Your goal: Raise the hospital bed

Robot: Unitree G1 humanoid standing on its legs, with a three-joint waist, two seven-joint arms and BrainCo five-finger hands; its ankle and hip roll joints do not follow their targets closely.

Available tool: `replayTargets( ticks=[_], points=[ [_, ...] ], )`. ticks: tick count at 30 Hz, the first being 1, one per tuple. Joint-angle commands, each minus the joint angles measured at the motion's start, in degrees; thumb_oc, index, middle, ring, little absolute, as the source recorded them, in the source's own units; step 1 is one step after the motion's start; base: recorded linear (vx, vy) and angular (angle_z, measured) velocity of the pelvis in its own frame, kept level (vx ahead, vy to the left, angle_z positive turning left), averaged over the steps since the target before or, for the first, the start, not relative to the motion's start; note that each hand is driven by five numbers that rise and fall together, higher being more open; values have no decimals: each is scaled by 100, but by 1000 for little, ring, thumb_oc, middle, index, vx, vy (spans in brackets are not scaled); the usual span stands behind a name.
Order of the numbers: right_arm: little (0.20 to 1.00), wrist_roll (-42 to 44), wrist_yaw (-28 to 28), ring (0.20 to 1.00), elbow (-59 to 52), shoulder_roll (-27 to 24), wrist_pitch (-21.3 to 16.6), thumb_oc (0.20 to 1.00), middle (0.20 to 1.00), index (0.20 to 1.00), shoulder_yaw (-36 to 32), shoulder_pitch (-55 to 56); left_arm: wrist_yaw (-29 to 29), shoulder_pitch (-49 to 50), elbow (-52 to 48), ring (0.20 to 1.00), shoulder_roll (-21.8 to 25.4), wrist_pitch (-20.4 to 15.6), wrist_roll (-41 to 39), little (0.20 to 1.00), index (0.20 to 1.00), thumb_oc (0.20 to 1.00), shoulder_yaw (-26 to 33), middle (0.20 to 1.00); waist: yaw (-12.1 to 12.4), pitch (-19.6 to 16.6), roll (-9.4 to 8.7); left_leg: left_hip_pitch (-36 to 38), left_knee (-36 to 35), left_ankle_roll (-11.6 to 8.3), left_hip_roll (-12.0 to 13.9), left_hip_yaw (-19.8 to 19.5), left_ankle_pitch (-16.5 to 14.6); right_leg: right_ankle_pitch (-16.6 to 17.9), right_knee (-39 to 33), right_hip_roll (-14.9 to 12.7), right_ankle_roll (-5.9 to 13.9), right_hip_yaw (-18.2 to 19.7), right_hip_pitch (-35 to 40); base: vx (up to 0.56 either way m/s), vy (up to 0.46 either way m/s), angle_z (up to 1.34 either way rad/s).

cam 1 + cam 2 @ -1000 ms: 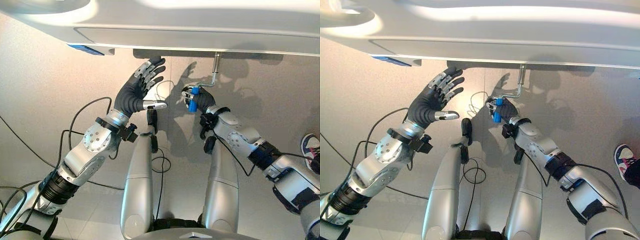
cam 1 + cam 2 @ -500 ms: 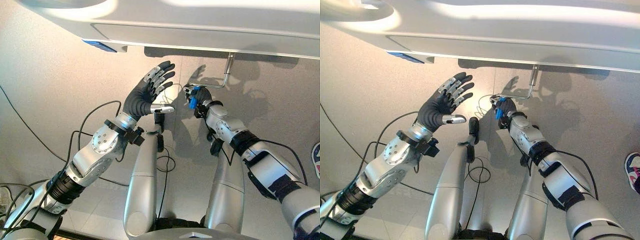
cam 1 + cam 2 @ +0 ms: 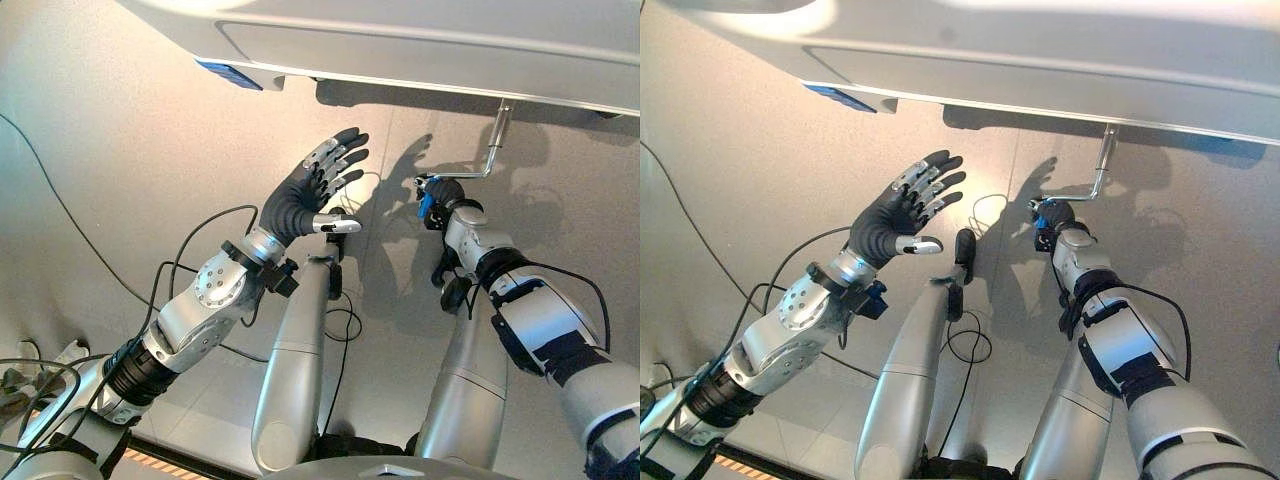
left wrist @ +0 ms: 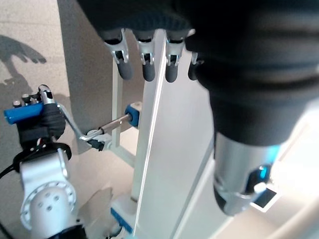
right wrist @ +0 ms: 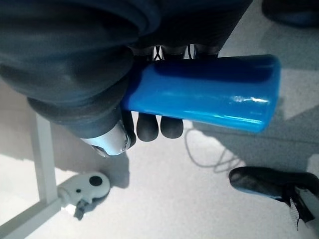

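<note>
Floor (image 3: 120, 130) is plain pale grey beneath me. My left hand (image 3: 312, 190) hangs splayed, grasping nothing. My right hand (image 3: 1052, 218) is clenched round the blue crank handle (image 5: 209, 92); beyond, its metal crank (image 3: 492, 150) runs under the hospital bed (image 3: 450, 40).

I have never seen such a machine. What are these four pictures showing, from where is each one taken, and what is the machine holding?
This is a humanoid robot with two silver arms. Two pictures come from cameras on its head, looking down at the grey floor; the other two come from cameras on its wrists. Ahead is the pale grey hospital bed frame, with a bent metal crank hanging under its edge. The right hand is curled round the crank's blue plastic handle, seen large in the right wrist picture. The left hand is open in the air, holding nothing. A person's dark shoe stands nearby.
</note>
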Motion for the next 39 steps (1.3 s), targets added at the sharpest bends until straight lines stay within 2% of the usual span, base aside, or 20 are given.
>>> replayTargets(
  ticks=[1,4,5,7,10,15,25,30,32,34,35,37,38,39],
  points=[
    [200,-199,-52,200,288,-781,-80,200,200,200,-248,200,-214,56,-550,1000,-502,-335,-41,1000,1000,1000,121,1000,-120,-149,783,-101,-96,-25,-31,153,247,528,-26,143,165,203,-29,0,0,0],
    [200,-216,-63,200,325,-881,-86,200,200,200,-280,199,-229,50,-551,1000,-510,-349,-57,1000,1000,1000,101,1000,-120,-149,816,-115,-80,-33,-25,167,251,518,2,132,163,226,-61,0,0,0],
    [200,-212,-83,200,440,-1135,-117,200,200,200,-439,303,-257,95,-509,1000,-550,-332,-46,1000,1000,1000,63,1000,-146,-149,885,-134,-30,-51,-11,212,256,482,100,125,152,269,-131,0,0,0],
    [200,-189,-87,200,481,-1299,-144,200,200,200,-539,389,-292,105,-520,1000,-564,-327,-38,1000,1000,1000,59,1000,-160,-149,929,-148,-13,-60,2,215,256,452,158,127,142,311,-179,0,0,0],
    [200,-122,-103,200,493,-1486,-177,200,200,200,-665,474,-323,140,-518,1000,-563,-315,-6,1000,1000,1000,71,1000,-195,-149,930,-157,0,-69,26,237,253,436,187,136,147,338,-214,9,-21,-3],
    [200,191,-103,200,490,-1964,-285,200,200,200,-1058,855,-389,203,-518,1000,-543,-301,-24,1000,1000,1000,141,1000,-321,-149,854,-80,-22,-57,86,288,237,433,225,171,160,369,-249,2,-18,-3],
    [200,522,-49,200,296,-2528,-440,200,200,200,-1398,1301,-465,320,-530,1000,-437,-300,-36,1000,1000,1000,350,1000,-546,-149,642,18,-109,-26,183,366,237,472,153,280,174,405,-256,0,-23,-4],
    [200,1020,-42,200,-929,-2469,-797,200,200,200,-1600,1767,-455,481,-579,1000,-463,-294,-52,1000,1000,1000,610,1000,-687,-149,453,87,-145,-61,273,397,251,450,125,330,155,403,-237,-4,-37,-9],
    [200,1118,-100,200,-2537,-2329,-1147,200,200,200,-1791,2414,-401,611,-568,1000,-486,-294,24,1000,1000,1000,884,1000,-805,-149,269,171,-293,-70,329,425,275,466,6,381,150,380,-183,-24,-37,-10],
    [200,1151,-117,200,-3055,-2261,-1258,200,200,200,-1879,2605,-385,642,-566,1000,-488,-285,30,1000,1000,1000,954,1000,-842,-149,210,204,-346,-70,344,434,282,476,-52,395,152,370,-156,-28,-27,-11],
    [200,1097,-152,200,-3785,-2182,-1359,200,200,200,-1952,2895,-370,698,-573,1000,-479,-281,31,1000,1000,1000,1043,1000,-876,-149,139,253,-432,-69,360,451,300,492,-131,407,151,359,-117,-40,-40,-15],
    [200,1103,-134,200,-4519,-2047,-1558,200,200,200,-2111,3228,-341,706,-573,1000,-474,-273,59,1000,1000,1000,1155,1000,-941,-149,22,341,-587,-73,373,464,314,497,-276,435,146,333,-31,-60,-30,-15],
    [200,1114,-50,200,-5313,-1947,-1640,200,200,200,-2148,3448,-317,725,-592,1000,-439,-283,62,1000,1000,1000,1262,1000,-996,-149,-59,419,-721,-74,387,471,329,513,-430,457,146,297,54,-58,-5,-14],
    [200,1095,-74,200,-5364,-1932,-1628,200,200,200,-2159,3487,-318,738,-598,1000,-433,-281,61,1000,1000,1000,1264,1000,-996,-149,-66,437,-737,-74,386,472,337,518,-442,458,145,296,69,-53,5,-14]
  ],
)
